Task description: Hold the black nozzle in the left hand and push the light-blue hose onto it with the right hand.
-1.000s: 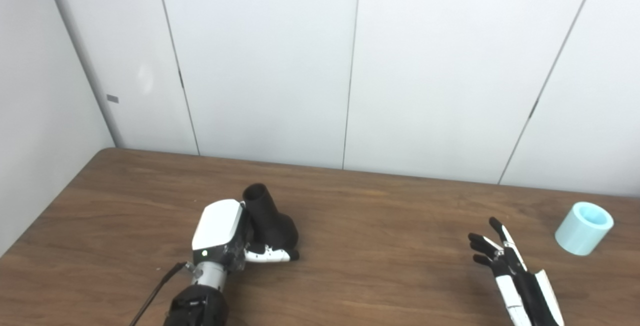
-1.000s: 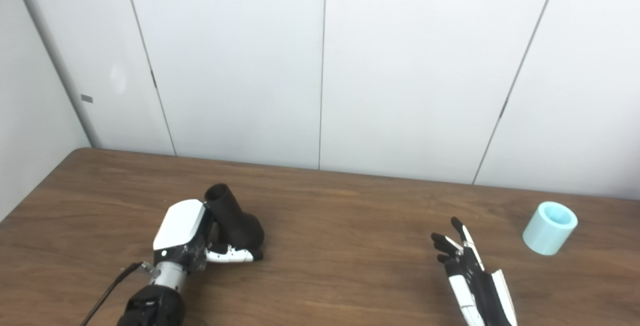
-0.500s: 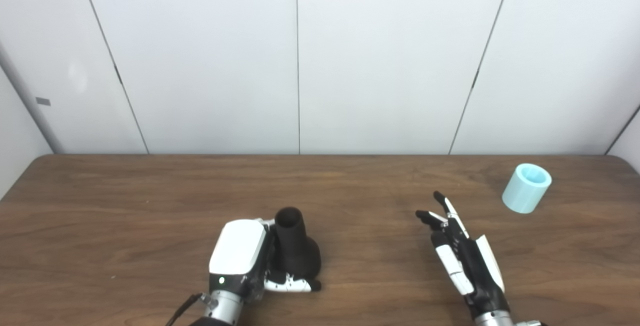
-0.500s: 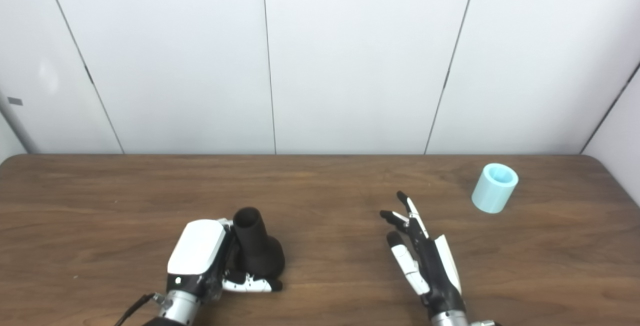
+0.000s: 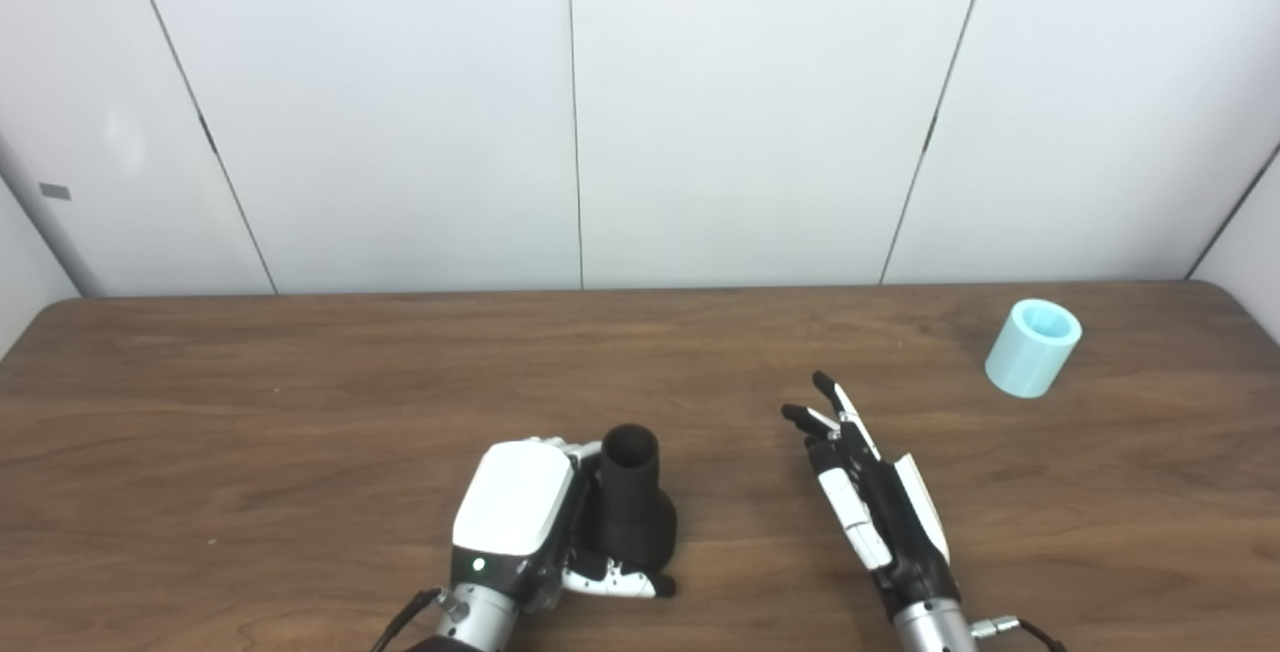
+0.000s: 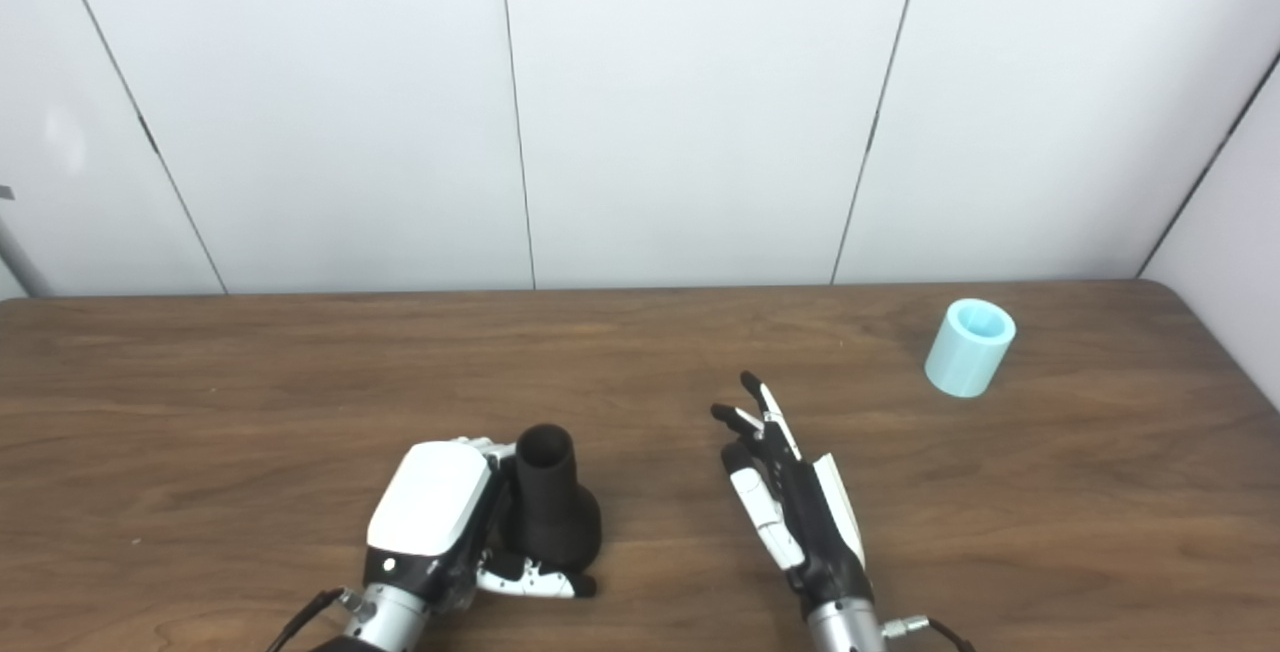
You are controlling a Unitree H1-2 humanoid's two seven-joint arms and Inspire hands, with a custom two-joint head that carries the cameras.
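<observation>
The black nozzle [image 5: 633,514] stands on the wooden table [image 5: 300,412] near the front edge, narrow mouth up. My left hand [image 5: 525,522] is wrapped around its left side, thumb curled under its wide base, so it is shut on the nozzle. The light-blue hose piece [image 5: 1032,348], a short hollow cylinder, stands upright at the far right of the table. My right hand [image 5: 875,502] hovers open and empty with fingers stretched out, well to the left of and nearer than the hose, right of the nozzle.
White wall panels [image 5: 750,102] rise directly behind the table's far edge. The table's rounded right corner [image 6: 1165,297] lies just beyond the hose. Bare wood stretches between my right hand and the hose.
The camera has swung to the right, shifting the whole picture left. The left hand stays shut on the nozzle. The right hand stays open; any move of its own cannot be told from the camera shift.
</observation>
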